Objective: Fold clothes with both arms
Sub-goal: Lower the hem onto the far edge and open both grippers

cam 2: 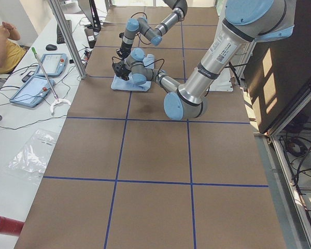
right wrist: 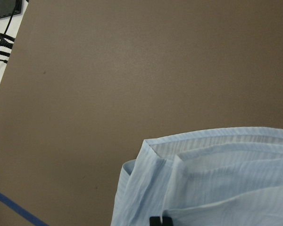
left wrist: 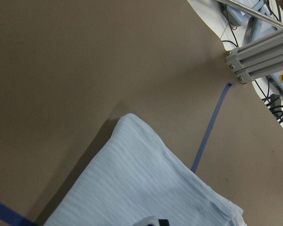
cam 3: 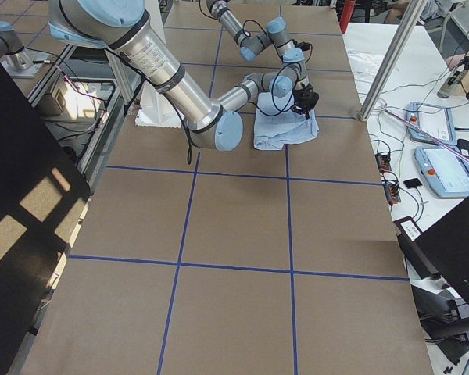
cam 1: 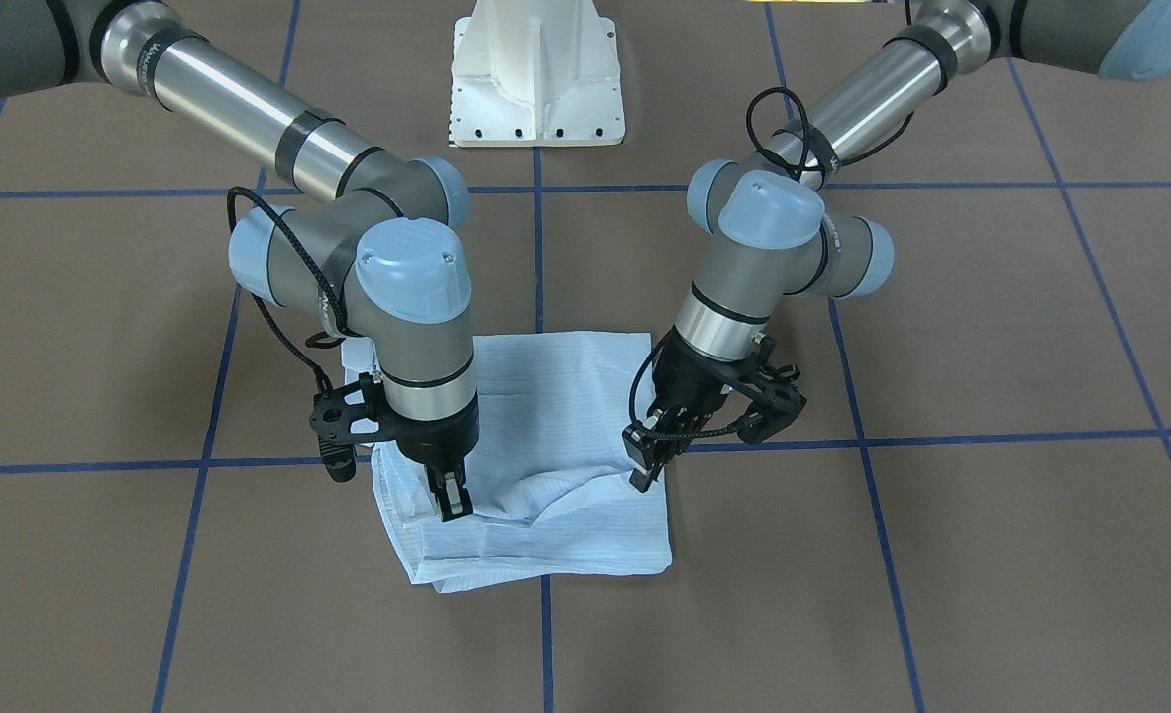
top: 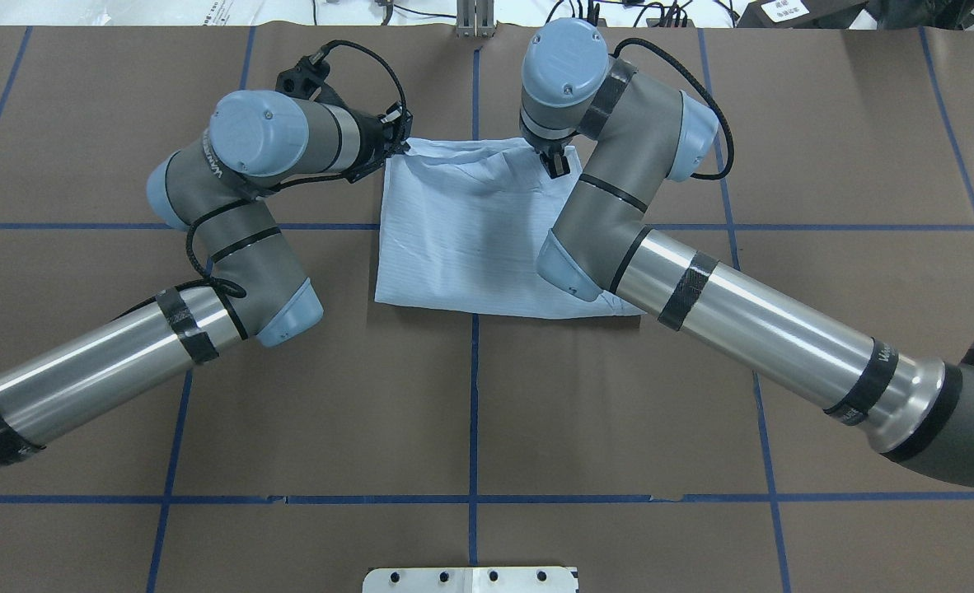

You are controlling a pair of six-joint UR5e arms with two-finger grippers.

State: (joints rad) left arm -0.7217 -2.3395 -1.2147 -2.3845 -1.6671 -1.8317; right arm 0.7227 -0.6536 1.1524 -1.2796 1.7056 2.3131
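Observation:
The clothes are one pale-blue striped shirt (cam 1: 556, 416) (top: 470, 239), folded into a rough rectangle on the brown table. Both arms reach over it to its edge farthest from the robot. My right gripper (cam 1: 454, 500) (top: 554, 162) points straight down with its fingers shut on a raised ridge of fabric near one far corner. At the other far corner my left gripper (cam 1: 645, 463) (top: 400, 147) tilts in from the side, shut on the shirt's edge. Between them the cloth sags in wrinkles. The wrist views show layered shirt edges (left wrist: 141, 188) (right wrist: 217, 179) just ahead of the fingertips.
The white pedestal base (cam 1: 536, 74) stands behind the shirt. Blue tape lines (top: 474, 395) divide the table into squares. An aluminium post (left wrist: 259, 52) rises at the table's far edge, with tablets (cam 2: 39, 78) and a seated person (cam 2: 2, 49) beyond it.

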